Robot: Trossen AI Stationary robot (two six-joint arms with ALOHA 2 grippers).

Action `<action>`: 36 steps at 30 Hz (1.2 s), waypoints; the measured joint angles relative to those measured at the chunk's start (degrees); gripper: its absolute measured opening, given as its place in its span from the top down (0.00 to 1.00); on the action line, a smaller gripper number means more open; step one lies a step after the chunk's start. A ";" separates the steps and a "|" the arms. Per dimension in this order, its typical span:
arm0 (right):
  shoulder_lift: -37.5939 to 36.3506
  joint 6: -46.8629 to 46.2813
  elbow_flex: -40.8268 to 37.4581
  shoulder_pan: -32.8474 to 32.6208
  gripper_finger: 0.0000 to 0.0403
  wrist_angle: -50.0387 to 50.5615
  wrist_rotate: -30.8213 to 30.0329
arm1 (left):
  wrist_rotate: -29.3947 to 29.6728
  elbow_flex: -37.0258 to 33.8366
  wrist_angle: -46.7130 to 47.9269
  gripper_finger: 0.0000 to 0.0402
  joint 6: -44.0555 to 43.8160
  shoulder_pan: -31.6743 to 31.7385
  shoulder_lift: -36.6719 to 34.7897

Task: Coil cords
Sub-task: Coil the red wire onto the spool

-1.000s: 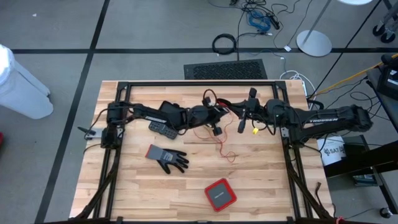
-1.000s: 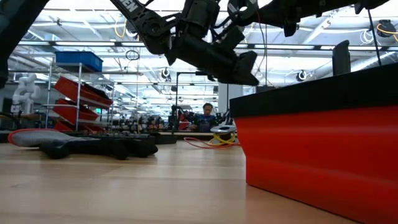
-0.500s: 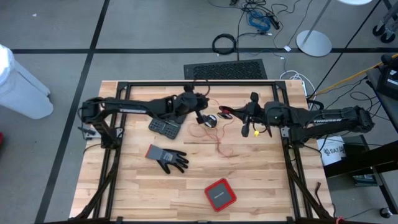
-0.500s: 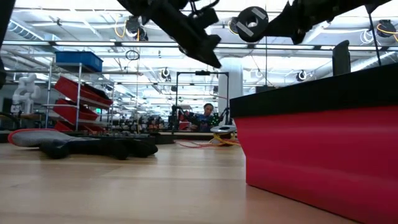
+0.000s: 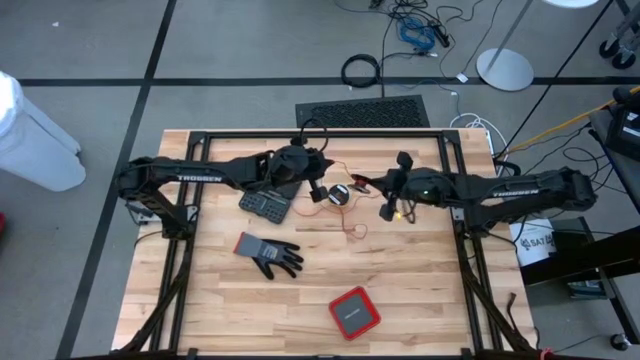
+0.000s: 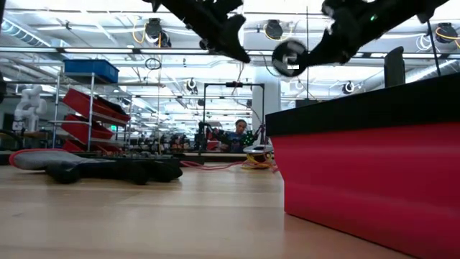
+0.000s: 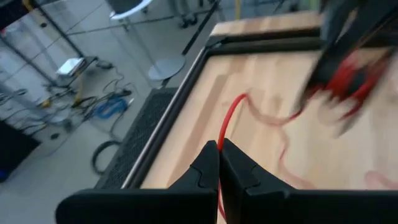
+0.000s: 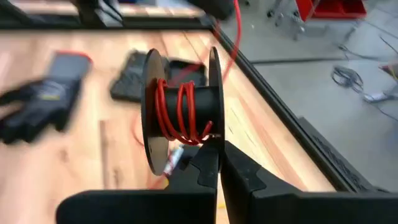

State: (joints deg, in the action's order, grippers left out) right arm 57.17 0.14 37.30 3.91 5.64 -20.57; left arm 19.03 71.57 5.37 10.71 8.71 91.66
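Note:
The red cord is partly wound on a small black spool (image 8: pixel 180 112), which also shows in the high view (image 5: pixel 340 193). The cord's loose end (image 5: pixel 348 226) trails on the table. My right gripper (image 8: pixel 214 163) is shut on the spool above the table's middle (image 5: pixel 363 183). My left gripper (image 7: pixel 219 152) is shut on the red cord just to the left of the spool (image 5: pixel 320 190). A small yellow piece (image 5: pixel 401 212) shows under my right arm; whether it is the yellow cord I cannot tell. My left gripper pinches the red cord (image 7: pixel 222 134) between its two shut fingertips. From there the cord rises free and runs in a slack curve to the spool, clear of the table. My right gripper holds the spool by the rim of one flange (image 8: pixel 213 140), pinched between its two fingers. The spool is lifted clear of the table, its axis about level, with several red turns round its core.
A grey glove (image 5: pixel 267 254) and an open black case lie on the left half of the table. A red box (image 5: pixel 354 312) stands near the front edge and fills the right of the low view (image 6: pixel 366 173). A black frame borders the table (image 5: pixel 320 132).
My left gripper has gone up and a little toward the left and the table's far side, drawing the red cord with it. My right gripper has carried the spool down. The loose red cord on the table has grown shorter.

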 joint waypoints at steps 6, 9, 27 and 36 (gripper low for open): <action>4.66 1.03 0.02 0.25 1.00 -1.03 -10.10 | -0.72 0.00 0.13 1.00 -1.27 -1.23 0.00; 5.53 1.45 0.01 0.25 1.00 -1.23 -13.49 | -0.96 0.00 0.84 1.00 -1.31 -1.91 0.00; 14.19 3.37 0.02 2.83 1.00 -14.62 -13.65 | -6.98 0.04 -9.84 1.00 -5.37 -6.90 1.27; 13.99 4.09 0.02 2.88 1.00 -23.88 -9.04 | -10.69 0.07 -17.29 1.00 -7.45 -6.68 10.84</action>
State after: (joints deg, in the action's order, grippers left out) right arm 71.16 4.23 37.32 6.79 -18.24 -29.61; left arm 8.34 71.64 -11.91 3.26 2.03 102.49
